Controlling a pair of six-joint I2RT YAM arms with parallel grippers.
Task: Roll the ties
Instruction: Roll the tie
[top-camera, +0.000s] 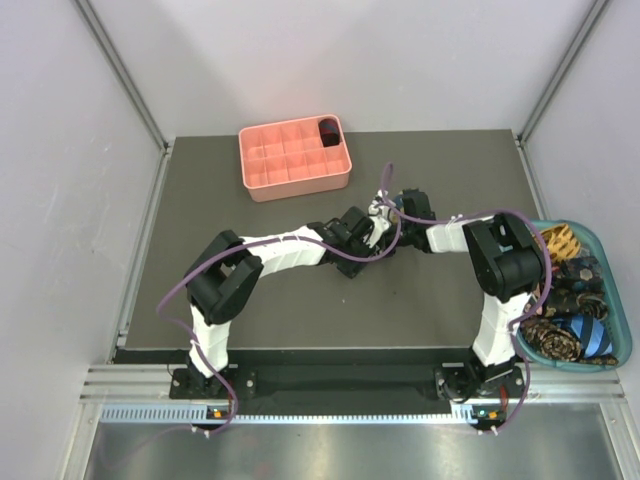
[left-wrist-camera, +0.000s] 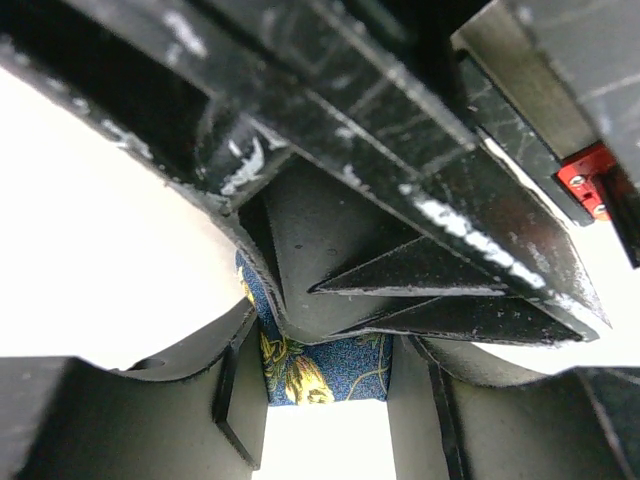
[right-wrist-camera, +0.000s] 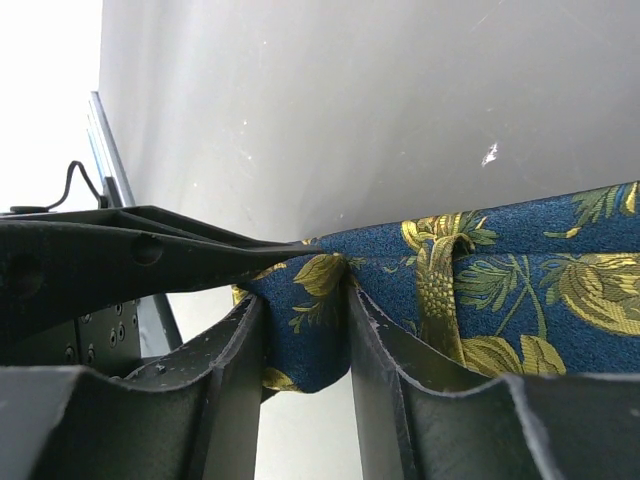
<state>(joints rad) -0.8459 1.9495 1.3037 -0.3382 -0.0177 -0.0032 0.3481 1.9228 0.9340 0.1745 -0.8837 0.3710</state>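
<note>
A navy tie with yellow flowers (right-wrist-camera: 520, 260) hangs above the dark mat, held by my left gripper where both grippers meet mid-table. My right gripper (right-wrist-camera: 303, 320) is part open around a fold of it, and the fabric fills the gap between the fingers. My left gripper (left-wrist-camera: 325, 360) is shut on the same tie (left-wrist-camera: 330, 372), with the right gripper's black fingers (left-wrist-camera: 400, 200) crossing just above. In the top view the left gripper (top-camera: 368, 240) and right gripper (top-camera: 385, 218) hide the tie. A dark rolled tie (top-camera: 328, 131) sits in the pink tray's back right compartment.
The salmon-pink grid tray (top-camera: 270, 185) stands at the back of the mat. A teal basket (top-camera: 620, 325) at the right edge holds several loose ties (top-camera: 575, 300). Purple cables loop over both arms.
</note>
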